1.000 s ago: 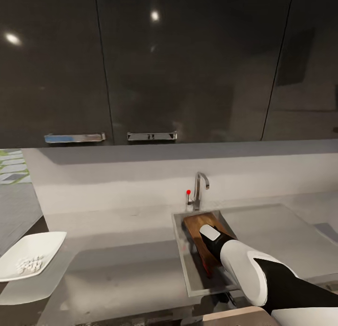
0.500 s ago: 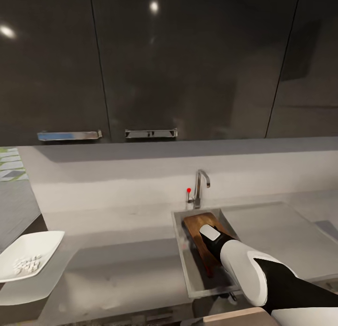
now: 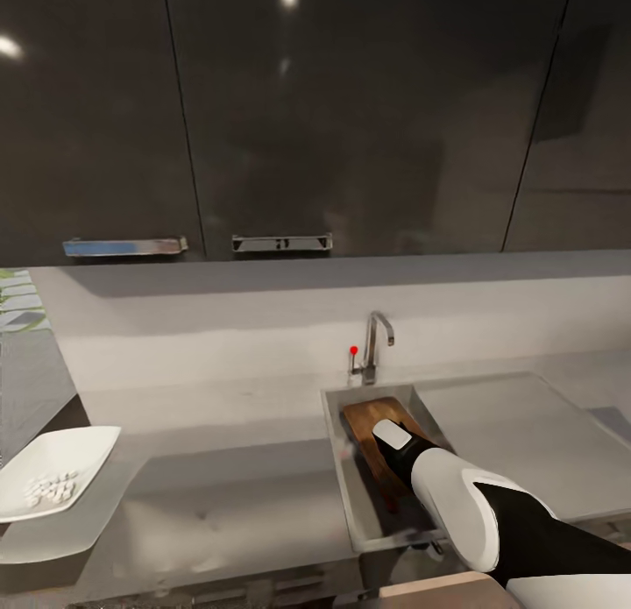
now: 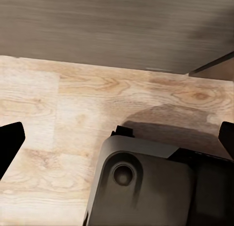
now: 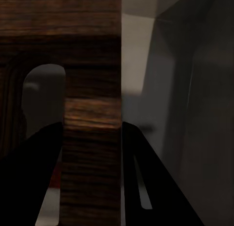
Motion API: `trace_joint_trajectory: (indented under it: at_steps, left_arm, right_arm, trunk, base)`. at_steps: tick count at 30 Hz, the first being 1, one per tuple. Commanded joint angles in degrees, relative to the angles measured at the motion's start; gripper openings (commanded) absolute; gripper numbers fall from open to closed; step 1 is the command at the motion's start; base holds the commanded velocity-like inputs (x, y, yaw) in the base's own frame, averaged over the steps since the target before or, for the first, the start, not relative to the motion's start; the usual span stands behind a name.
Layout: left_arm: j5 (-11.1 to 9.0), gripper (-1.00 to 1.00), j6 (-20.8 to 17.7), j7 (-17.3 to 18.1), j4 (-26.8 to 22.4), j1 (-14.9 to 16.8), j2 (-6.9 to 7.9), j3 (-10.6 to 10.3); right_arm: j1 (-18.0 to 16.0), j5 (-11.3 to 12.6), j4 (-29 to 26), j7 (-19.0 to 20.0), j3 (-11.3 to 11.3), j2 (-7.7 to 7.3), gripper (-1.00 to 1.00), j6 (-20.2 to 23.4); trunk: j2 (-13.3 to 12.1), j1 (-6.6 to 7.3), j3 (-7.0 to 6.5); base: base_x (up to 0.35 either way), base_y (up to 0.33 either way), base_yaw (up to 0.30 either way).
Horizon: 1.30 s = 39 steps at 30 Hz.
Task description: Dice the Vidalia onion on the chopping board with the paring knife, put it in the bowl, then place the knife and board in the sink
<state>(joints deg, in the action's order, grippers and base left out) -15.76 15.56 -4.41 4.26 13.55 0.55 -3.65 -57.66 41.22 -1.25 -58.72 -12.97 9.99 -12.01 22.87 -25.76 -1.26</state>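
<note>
From the head view we see the chopping board (image 3: 379,425) tilted inside the sink (image 3: 337,451), our right arm hiding its near end; the bowl (image 3: 53,477) sits well apart on the countertop (image 3: 219,495). At the left wrist, the fingers (image 4: 9,143) stand wide apart over wood floor (image 4: 73,104), holding nothing. At the right wrist, the right gripper (image 5: 92,153) clamps the board's edge.

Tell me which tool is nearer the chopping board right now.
Right. The right tool straddles the chopping board edge inside the sink. The left tool hangs low over the wood floor, away from the board.
</note>
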Motion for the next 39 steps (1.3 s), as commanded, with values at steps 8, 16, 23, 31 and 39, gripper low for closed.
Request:
trace_joint_trajectory:
  at_steps: [8, 16, 23, 31, 39]
  left_arm:
    - [-0.27, 1.00, 0.35, -0.07, 0.23, 0.07, -0.02, -0.39]
    - [-0.28, 1.00, 0.35, -0.07, 0.23, 0.07, -0.02, -0.39]
    - [-0.32, 1.00, 0.35, -0.07, 0.23, 0.07, -0.02, -0.39]
    - [-0.31, 1.00, 0.33, -0.07, 0.23, 0.07, -0.02, -0.39]
    - [-0.32, 1.00, 0.35, -0.07, 0.23, 0.07, -0.02, -0.39]
  right_arm:
    - [0.00, -0.26, -0.07, -0.08, -0.39, 0.01, -1.00, -0.22]
    - [0.00, -0.26, -0.07, -0.08, -0.39, 0.01, -1.00, -0.23]
    - [0.00, -0.26, -0.07, -0.16, -0.43, 0.01, -1.00, -0.24]
    - [0.00, 0.88, -0.12, -0.15, -0.47, 0.01, -1.00, -0.21]
    - [0.03, 1.13, -0.16, -0.09, -0.47, 0.01, -1.00, -0.07]
  trunk:
    - [0.05, -0.02, 0.77]
    - [0.05, -0.02, 1.50]
    - [0.05, -0.02, 1.87]
    - [0.05, -0.02, 2.10]
    - [0.05, -0.02, 2.80]
  base:
    - [0.000, 0.000, 0.066]
    - [0.000, 0.000, 0.070]
    - [0.000, 0.000, 0.042]
    - [0.000, 0.000, 0.002]
    - [0.000, 0.000, 0.000]
